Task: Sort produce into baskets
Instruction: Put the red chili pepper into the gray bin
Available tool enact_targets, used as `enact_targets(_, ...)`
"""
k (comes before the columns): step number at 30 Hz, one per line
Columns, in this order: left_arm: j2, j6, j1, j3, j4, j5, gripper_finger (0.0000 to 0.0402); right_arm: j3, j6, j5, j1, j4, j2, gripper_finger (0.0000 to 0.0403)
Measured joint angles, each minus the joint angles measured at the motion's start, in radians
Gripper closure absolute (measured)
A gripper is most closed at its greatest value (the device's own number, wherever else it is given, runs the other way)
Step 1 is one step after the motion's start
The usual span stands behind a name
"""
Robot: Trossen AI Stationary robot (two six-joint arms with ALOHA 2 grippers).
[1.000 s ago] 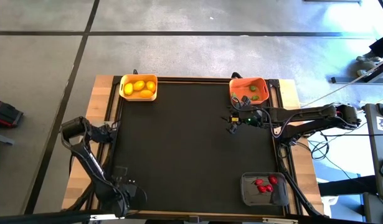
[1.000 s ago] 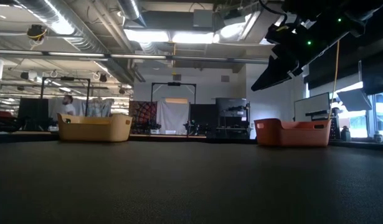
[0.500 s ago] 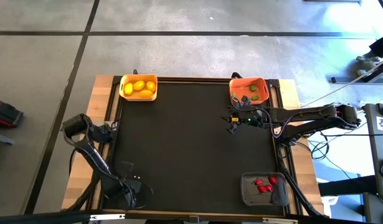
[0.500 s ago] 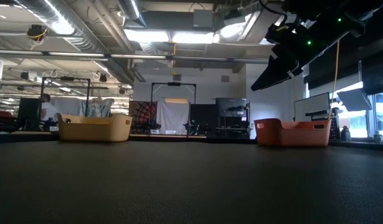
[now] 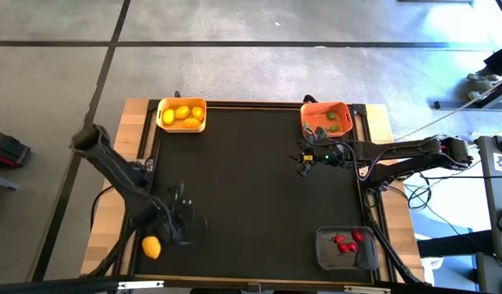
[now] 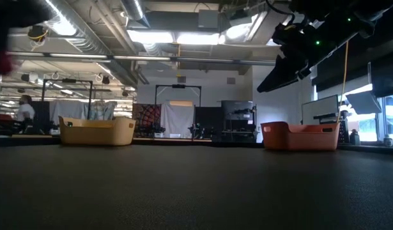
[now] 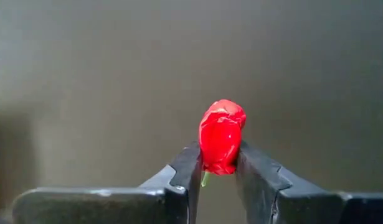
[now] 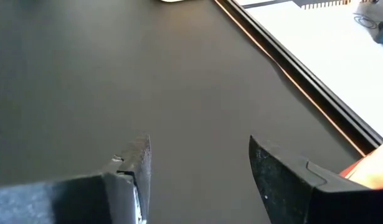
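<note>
My left gripper (image 5: 184, 216) is over the near left part of the dark mat, shut on a small red piece (image 7: 221, 135); it shows as a blur at the low view's upper left (image 6: 4, 61). A yellow lemon (image 5: 151, 247) lies on the mat near the front left corner. My right gripper (image 5: 303, 166) is open and empty above the mat, just near of the orange-red basket (image 5: 326, 118), which holds green pieces. The yellow-orange basket (image 5: 182, 114) holds lemons. The dark grey basket (image 5: 346, 247) holds red pieces. My left gripper pinches the red piece's lower half (image 7: 219, 163) between its two fingertips (image 7: 190, 167); the upper half sticks out past them. A bit of green stem shows between the fingers. The piece is lifted clear of the mat.
The baskets stand at the mat's far left, far right and near right corners. The middle of the mat (image 5: 251, 196) is bare. A wooden border (image 5: 112, 204) runs along the table's left side. Cables lie off the right edge.
My left arm has swung out from the near left corner; its gripper has gone toward the far edge and a little to the right, and upward into the low view, carrying the red piece. The lemon at the front left, hidden under the arm before, now shows.
</note>
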Motion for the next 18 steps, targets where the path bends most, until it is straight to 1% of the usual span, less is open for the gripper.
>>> enact_targets(4,-0.091,0.039,0.055,0.000,0.006,-0.199,0.0320,0.000,0.001,-0.025,0.000,0.009,0.000,0.0196)
enact_targets(9,-0.171,0.081,0.129,0.001,0.012,-0.396,0.0320,0.000,0.016,-0.084,0.000,0.074,0.000,0.0196)
enact_targets(14,-0.212,0.171,0.210,0.001,0.053,-0.486,0.0320,0.000,0.021,-0.148,0.000,0.187,0.000,0.0196)
enact_targets(18,-0.218,0.285,0.290,0.001,0.155,-0.489,0.0320,0.000,0.017,-0.213,0.000,0.299,0.006,0.0196)
